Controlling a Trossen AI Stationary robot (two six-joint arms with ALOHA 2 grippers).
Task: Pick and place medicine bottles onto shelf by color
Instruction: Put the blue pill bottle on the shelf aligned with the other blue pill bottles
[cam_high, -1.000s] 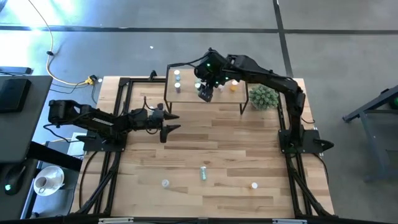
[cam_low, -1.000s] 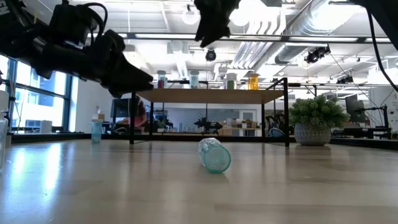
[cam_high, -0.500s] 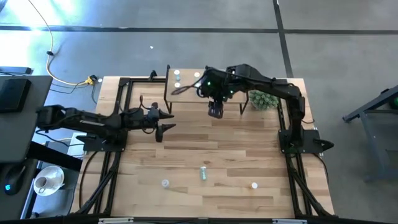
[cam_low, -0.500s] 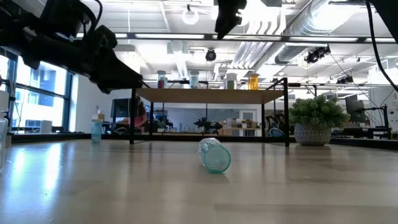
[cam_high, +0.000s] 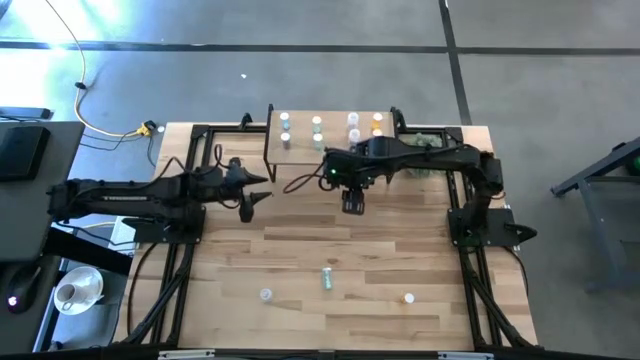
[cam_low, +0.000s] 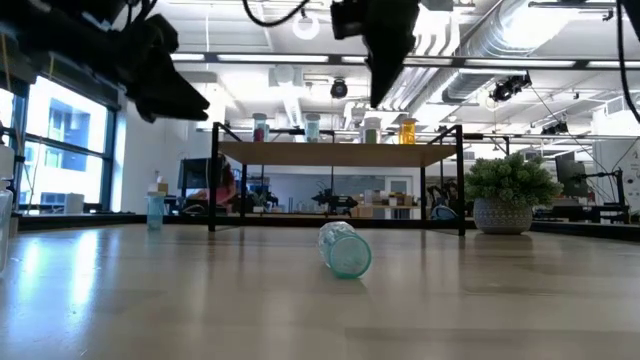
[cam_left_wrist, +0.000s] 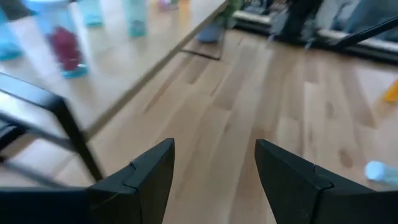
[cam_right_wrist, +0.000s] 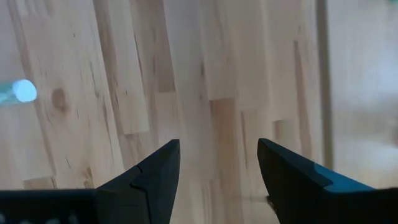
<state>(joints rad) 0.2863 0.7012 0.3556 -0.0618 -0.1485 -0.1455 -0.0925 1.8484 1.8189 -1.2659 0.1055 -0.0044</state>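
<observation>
The shelf (cam_high: 330, 138) stands at the table's far edge on thin black legs, with several white-capped bottles (cam_high: 317, 123) upright on it; it also shows in the low view (cam_low: 335, 153). A green bottle (cam_high: 326, 277) lies on its side on the table, nearest in the low view (cam_low: 345, 250). A clear bottle (cam_high: 265, 294) and an orange bottle (cam_high: 409, 298) sit near the front edge. My right gripper (cam_high: 352, 207) hangs open and empty above the table in front of the shelf (cam_right_wrist: 217, 162). My left gripper (cam_high: 251, 204) is open and empty, left of the shelf's front (cam_left_wrist: 214, 162).
A spiky green plant in a pot (cam_low: 505, 195) stands at the shelf's right end, partly under my right arm (cam_high: 425, 155). Black frame rails (cam_high: 190, 190) run along the table's left and right sides. Bare planks lie between the grippers and the loose bottles.
My right gripper has come away from above the shelf toward the table's near edge and gone down, and now hangs over the bare planks in front of it. My left gripper has drawn back toward the table's left edge and risen a little. The bottles have stayed put.
</observation>
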